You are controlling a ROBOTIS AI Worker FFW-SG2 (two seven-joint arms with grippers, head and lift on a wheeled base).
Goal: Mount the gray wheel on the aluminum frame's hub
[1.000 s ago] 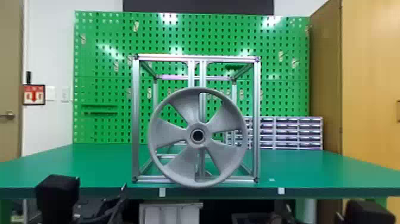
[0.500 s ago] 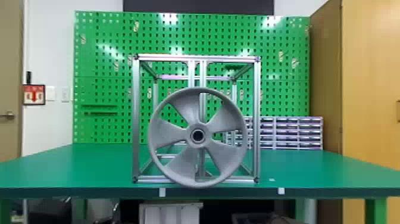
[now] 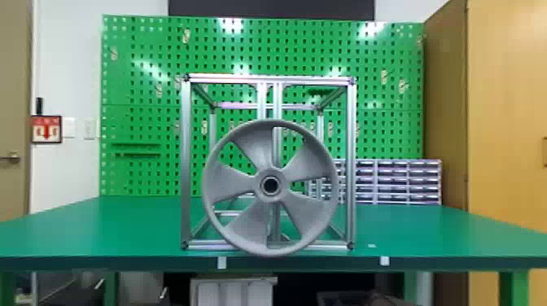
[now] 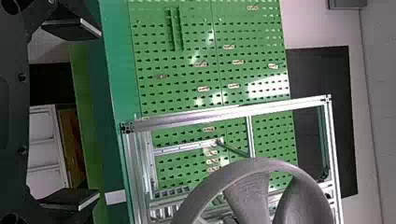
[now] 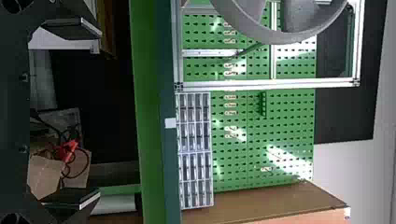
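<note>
Spanning the head view, the green table (image 3: 101, 228) carried everything central. Green pegboard (image 3: 138, 89) stood upright behind it, with a wooden cabinet (image 3: 504, 101) at the robot's right. The aluminum frame (image 3: 186, 162) sat upright near the table's front edge, open box shape, paired uprights in the middle of its front.

Gray wheel (image 3: 232, 185), five broad blades, was upright against the lower middle of the frame's front, face toward the robot, bottom rim overlapping the bottom bar in view. Frame's hub was hidden behind it, so couldn't tell if the wheel was fully seated. Drawer unit (image 3: 390, 181) was at the back, right of the frame.

Left gripper (image 4: 99, 113): fingers wide apart, nothing between them, off the wheel. Right gripper (image 5: 100, 113): same, wide and empty, also off the wheel. Red-and-white sign (image 3: 47, 129) was on the left wall. Smallest: dark round bore (image 3: 271, 185) at the wheel's center, in front of the paired uprights.
</note>
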